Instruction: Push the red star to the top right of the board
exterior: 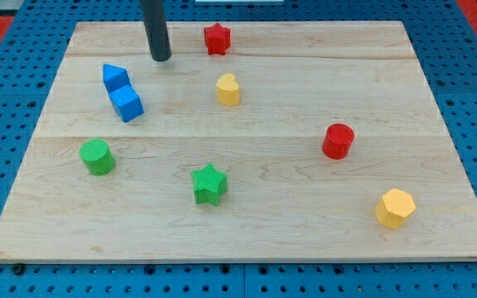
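Observation:
The red star [216, 39] sits near the view's top edge of the wooden board [387, 83], a little left of centre. My tip [161, 58] rests on the board to the left of the red star and slightly below it, with a gap between them. The rod rises from it out of the view's top.
Two blue blocks [121, 91] lie touching at the left, below my tip. A yellow heart [228, 90] is below the red star. A red cylinder [338, 141], a yellow hexagon [395, 208], a green star [209, 184] and a green cylinder [97, 156] stand lower down.

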